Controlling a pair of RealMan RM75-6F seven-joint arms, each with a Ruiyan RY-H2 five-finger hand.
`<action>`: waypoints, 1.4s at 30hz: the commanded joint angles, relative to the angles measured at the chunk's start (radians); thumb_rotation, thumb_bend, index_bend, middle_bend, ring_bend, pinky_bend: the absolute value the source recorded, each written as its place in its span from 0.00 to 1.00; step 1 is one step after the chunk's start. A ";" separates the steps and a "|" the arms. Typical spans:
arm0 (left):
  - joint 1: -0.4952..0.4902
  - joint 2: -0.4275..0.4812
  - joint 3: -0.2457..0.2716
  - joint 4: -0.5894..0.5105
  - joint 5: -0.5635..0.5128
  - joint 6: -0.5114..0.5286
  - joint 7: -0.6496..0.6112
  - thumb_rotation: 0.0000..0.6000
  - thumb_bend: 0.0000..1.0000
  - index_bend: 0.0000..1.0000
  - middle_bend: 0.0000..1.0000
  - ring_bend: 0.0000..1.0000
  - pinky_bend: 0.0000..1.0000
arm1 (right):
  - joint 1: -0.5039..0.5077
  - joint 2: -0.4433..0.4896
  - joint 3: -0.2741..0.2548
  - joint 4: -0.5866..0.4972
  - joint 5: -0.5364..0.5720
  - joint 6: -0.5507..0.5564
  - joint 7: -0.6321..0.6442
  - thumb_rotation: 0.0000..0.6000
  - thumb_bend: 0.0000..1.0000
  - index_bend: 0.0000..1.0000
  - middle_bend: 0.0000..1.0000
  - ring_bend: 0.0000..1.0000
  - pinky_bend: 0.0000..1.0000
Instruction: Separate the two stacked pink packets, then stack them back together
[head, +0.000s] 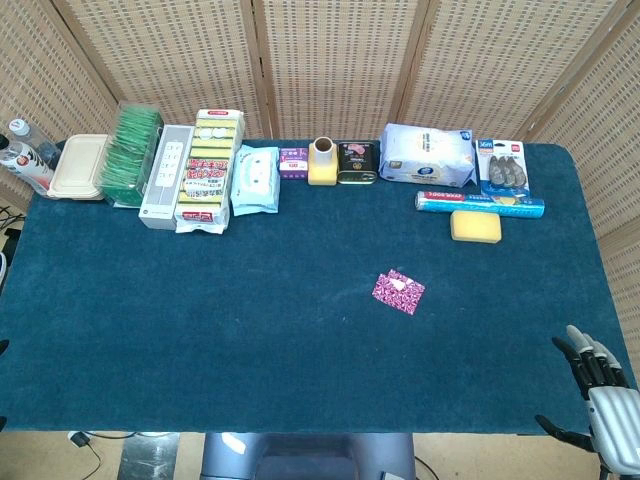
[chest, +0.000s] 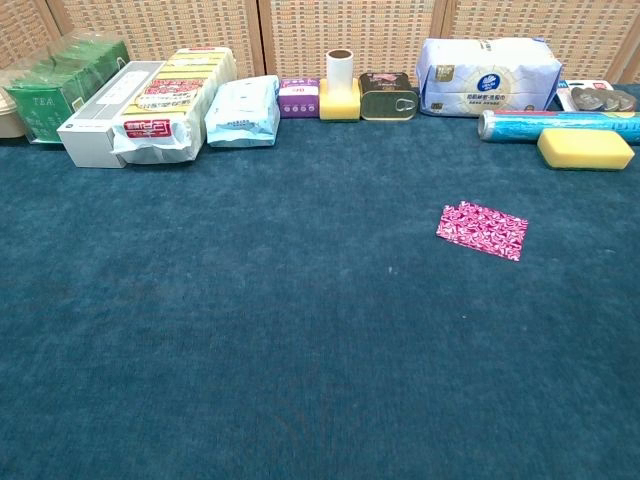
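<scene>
On blue cloth (head: 250, 330), lying stacked and untouched: pink packets (head: 398, 291), separating and restacking both pending, right hand (head: 600, 385) waiting nearby, fingers apart, holding nothing

packets (head: 398, 291) mid-table, right of centre; sponge (head: 475, 226) behind them.

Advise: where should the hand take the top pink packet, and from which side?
Take the pink packets by the near right edge, coming in from the right with the right hand, probably pinching thumb against finger. The stack lies flat and thin on the table, slightly rotated, with clear cloth all round; only an edge offers purchase.
</scene>
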 joint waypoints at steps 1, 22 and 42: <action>-0.002 0.012 0.004 -0.008 -0.014 -0.016 -0.014 1.00 0.02 0.00 0.00 0.00 0.04 | -0.003 -0.039 0.029 0.018 0.019 0.027 -0.046 1.00 0.01 0.10 0.00 0.00 0.00; 0.005 0.072 0.021 -0.040 0.005 0.003 -0.110 1.00 0.02 0.00 0.00 0.00 0.04 | 0.285 -0.156 0.108 -0.019 0.193 -0.456 -0.123 1.00 0.00 0.12 0.06 0.00 0.00; -0.087 0.108 0.013 -0.044 -0.022 -0.137 -0.214 1.00 0.02 0.00 0.00 0.00 0.04 | 0.653 -0.340 0.239 -0.001 0.817 -0.779 -0.493 1.00 0.00 0.12 0.03 0.00 0.00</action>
